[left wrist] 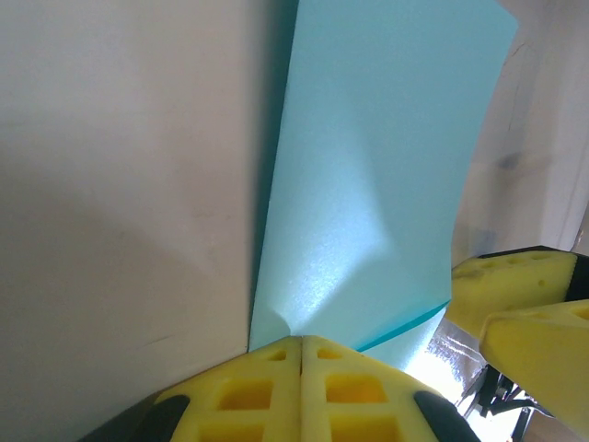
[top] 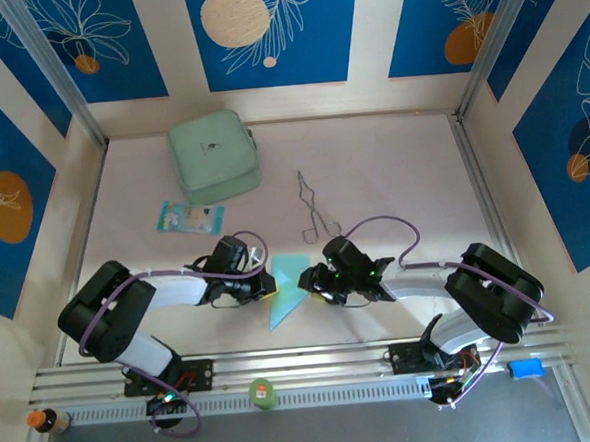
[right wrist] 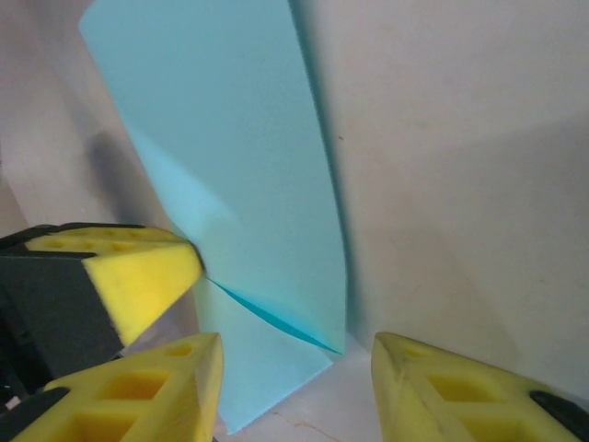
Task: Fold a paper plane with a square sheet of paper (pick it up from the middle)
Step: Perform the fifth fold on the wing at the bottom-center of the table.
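While your left hand [left wrist: 301,344] clamps shut on the edge of the sheet of paper [left wrist: 377,184] to pin it, your right hand [right wrist: 296,357] hovers open just beside it, seemingly ready to crease.

On the worktop [top: 392,165], the sheet of paper [top: 288,300] lies near the front edge, between the left gripper [top: 270,286] and the right gripper [top: 305,278]. The tongs [top: 316,206] lie behind it. Farther back-left sits the case [top: 214,156], with the packet [top: 190,217] just in front.
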Motion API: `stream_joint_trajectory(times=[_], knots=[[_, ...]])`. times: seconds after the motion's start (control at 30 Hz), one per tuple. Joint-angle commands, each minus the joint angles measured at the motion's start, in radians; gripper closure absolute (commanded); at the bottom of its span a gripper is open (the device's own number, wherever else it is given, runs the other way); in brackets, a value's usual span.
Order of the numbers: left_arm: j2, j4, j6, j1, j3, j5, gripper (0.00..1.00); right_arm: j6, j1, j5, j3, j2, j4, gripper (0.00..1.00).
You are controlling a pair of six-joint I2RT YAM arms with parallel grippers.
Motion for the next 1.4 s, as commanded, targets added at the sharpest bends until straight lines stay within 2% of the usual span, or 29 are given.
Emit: stream_joint_trajectory(times=[0.0,0.17,0.37,0.47,0.6,1.13,1.37], knots=[[0.017,-0.108,-0.008,-0.002,-0.030,-0.076,0.99,-0.001,0.000,-0.017,-0.006,0.011,0.090,0.56],[0.016,-0.102,-0.011,-0.003,-0.030,-0.071,1.00,0.006,-0.014,-0.020,0.008,0.036,0.110,0.58],[0.014,-0.098,-0.011,-0.002,-0.033,-0.070,0.99,-0.008,-0.027,-0.024,0.004,0.035,0.114,0.55],[0.010,-0.108,-0.009,-0.001,-0.029,-0.069,0.99,-0.026,-0.044,-0.041,-0.023,0.029,0.170,0.53],[0.014,-0.102,-0.008,-0.001,-0.028,-0.071,0.99,-0.076,-0.080,-0.122,-0.022,0.050,0.222,0.53],[0.027,-0.095,-0.002,-0.002,-0.023,-0.061,0.99,-0.152,-0.137,-0.228,0.026,0.151,0.261,0.53],[0.030,-0.098,0.005,-0.001,-0.017,-0.055,0.99,-0.227,-0.181,-0.302,0.043,0.186,0.288,0.58]])
